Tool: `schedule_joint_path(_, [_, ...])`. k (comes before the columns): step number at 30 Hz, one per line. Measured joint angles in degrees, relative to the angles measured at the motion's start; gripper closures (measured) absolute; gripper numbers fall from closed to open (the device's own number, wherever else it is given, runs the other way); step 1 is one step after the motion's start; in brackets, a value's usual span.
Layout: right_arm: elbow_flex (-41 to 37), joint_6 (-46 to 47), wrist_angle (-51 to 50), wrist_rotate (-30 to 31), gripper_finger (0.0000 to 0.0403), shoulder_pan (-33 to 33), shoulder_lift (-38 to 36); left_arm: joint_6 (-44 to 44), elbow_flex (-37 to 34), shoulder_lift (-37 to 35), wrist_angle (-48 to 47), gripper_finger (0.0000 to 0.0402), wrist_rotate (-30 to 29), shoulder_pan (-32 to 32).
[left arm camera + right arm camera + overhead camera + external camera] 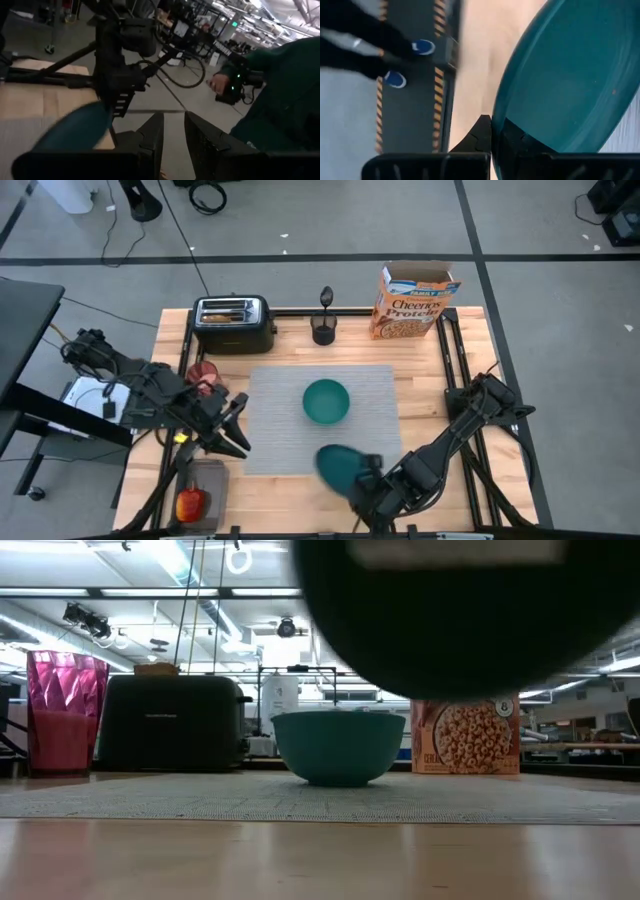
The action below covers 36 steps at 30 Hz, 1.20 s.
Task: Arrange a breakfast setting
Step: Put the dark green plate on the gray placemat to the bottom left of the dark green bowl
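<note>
Plate (pixel 338 464), teal and round, was up off the table at the near edge of the grey placemat (pixel 322 418), pinched by its rim in the right gripper (pixel 372 478). From the right wrist view the two dark fingers (pixel 485 132) were clamped on the plate's edge, with bare wood below and a person's blue shoes (pixel 424 47) on the floor past the table edge. On the mat's middle sat the teal bowl (pixel 326 401), upright and alone. The left gripper (pixel 232 425) hung over the mat's left edge, its fingers (pixel 152 137) a narrow gap apart and holding nothing. Just beside that arm, on the left, stood the pink cup (pixel 64 712). Along the far edge were the black toaster (pixel 233 323) at left, a small black cup (pixel 323 328) in the middle, and the cereal box (pixel 412 302) at right. Near left, a red apple (pixel 190 503) rested on a grey tray.
</note>
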Motion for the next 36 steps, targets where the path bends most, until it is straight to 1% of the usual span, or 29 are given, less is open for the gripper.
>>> schedule_joint_path(3, [0.1, -18.5, 7.0, -0.4, 0.0391, -1.4, 0.5, 0.0, 0.0, -1.0, 0.0, 0.0318, -0.9, 0.0])
schedule_joint_path(5, [0.1, -28.3, 10.2, -0.4, 0.0389, -2.7, 1.4, 0.0, 0.0, -1.3, 0.0, 0.0318, -1.5, 0.0])
schedule_joint_path(7, [0.1, -34.9, 13.8, -0.2, 0.0387, -4.4, 3.0, 0.0, 0.0, -1.4, 0.1, 0.0318, -2.5, 0.0])
schedule_joint_path(10, [0.0, -45.7, 16.3, 2.6, 0.0390, -6.7, 6.1, -0.6, 0.0, -1.4, -0.1, 0.0318, -3.5, 0.2])
schedule_joint_path(15, [0.0, -61.5, 16.1, 8.1, 0.0390, -10.0, 10.8, -2.9, 0.0, -1.4, -1.3, 0.0318, -5.3, 0.2])
schedule_joint_path(18, [0.0, -69.4, 16.6, 9.7, 0.0390, -11.9, 13.0, -3.9, 0.0, -1.4, -1.3, 0.0318, -5.6, 0.2])
schedule_joint_path(22, [0.0, -74.2, 17.5, 13.0, 0.0390, -14.5, 16.3, -4.5, 0.0, -1.4, -1.5, 0.0318, -6.7, 0.2])
schedule_joint_path(26, [0.0, -74.3, 18.9, 13.8, 0.0390, -16.5, 19.4, -4.6, 0.0, -1.4, -1.2, 0.0318, -8.0, 0.2])
schedule_joint_path(30, [0.0, -74.1, 19.1, 15.4, 0.0388, -16.8, 20.8, -4.7, 0.0, -1.4, -0.6, 0.0318, -8.1, 0.2])
schedule_joint_path(36, [0.0, -73.1, 18.7, 14.0, 0.0385, -16.7, 20.6, -5.7, 0.0, -1.4, -0.4, 0.0318, -8.1, 0.2])
